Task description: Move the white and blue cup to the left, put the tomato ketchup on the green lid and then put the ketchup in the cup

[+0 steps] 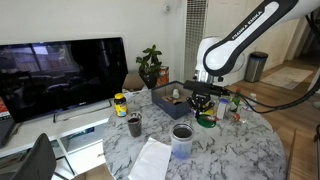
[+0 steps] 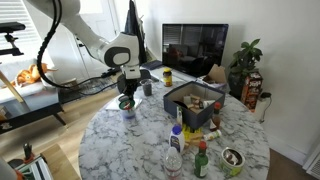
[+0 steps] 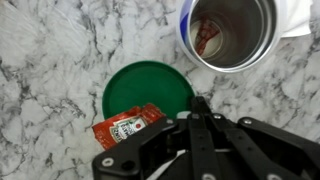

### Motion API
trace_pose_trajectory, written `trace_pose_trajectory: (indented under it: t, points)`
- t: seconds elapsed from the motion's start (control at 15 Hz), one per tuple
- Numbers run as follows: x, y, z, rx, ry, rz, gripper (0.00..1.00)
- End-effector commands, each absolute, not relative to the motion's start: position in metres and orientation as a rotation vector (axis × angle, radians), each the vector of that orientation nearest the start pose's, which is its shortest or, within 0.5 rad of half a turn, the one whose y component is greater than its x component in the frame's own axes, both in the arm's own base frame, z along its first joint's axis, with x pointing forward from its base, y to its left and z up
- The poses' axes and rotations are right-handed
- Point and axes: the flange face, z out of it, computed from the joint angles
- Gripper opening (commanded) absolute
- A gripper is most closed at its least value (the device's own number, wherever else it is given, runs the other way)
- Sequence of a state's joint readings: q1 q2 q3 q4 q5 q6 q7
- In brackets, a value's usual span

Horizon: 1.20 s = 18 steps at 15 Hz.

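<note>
In the wrist view the green lid [image 3: 150,85] is held up above the marble table. The red tomato ketchup packet [image 3: 127,129] rests on the lid's lower left edge. The white and blue cup [image 3: 235,30] stands upright just beyond the lid, at the top right. My gripper [image 3: 200,105] holds the lid by its right edge with its fingers together, beside the packet and not holding it. In both exterior views the gripper [image 1: 203,101] [image 2: 128,88] holds the lid [image 1: 206,122] [image 2: 123,101] up in the air, with the cup [image 1: 182,140] [image 2: 130,112] next to it.
A small dark grey cup [image 1: 134,125] [image 2: 147,88] and a yellow-lidded jar [image 1: 120,104] stand nearby. A black box [image 2: 195,100] of items sits mid-table. Bottles [image 2: 175,150] and an open tin can [image 2: 233,158] are at one edge. White paper [image 1: 152,160] lies on the table.
</note>
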<state>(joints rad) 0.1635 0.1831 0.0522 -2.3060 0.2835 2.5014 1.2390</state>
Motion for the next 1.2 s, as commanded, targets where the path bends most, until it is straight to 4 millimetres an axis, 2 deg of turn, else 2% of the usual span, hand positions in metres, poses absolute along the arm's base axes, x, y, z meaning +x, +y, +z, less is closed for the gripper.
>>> trace_pose_trajectory:
  t: [0.0,0.2,0.53,0.93,1.13]
  points:
    - [0.521,0.132,0.3,-2.431,1.636,0.134,0.0]
    - [0.53,0.155,0.31,-2.417,1.551,0.149,0.0]
    - [0.544,0.182,0.307,-2.371,1.472,0.209,0.0]
    - [0.566,0.202,0.293,-2.309,1.408,0.276,0.0]
    - [0.575,0.204,0.286,-2.252,1.349,0.302,0.0]
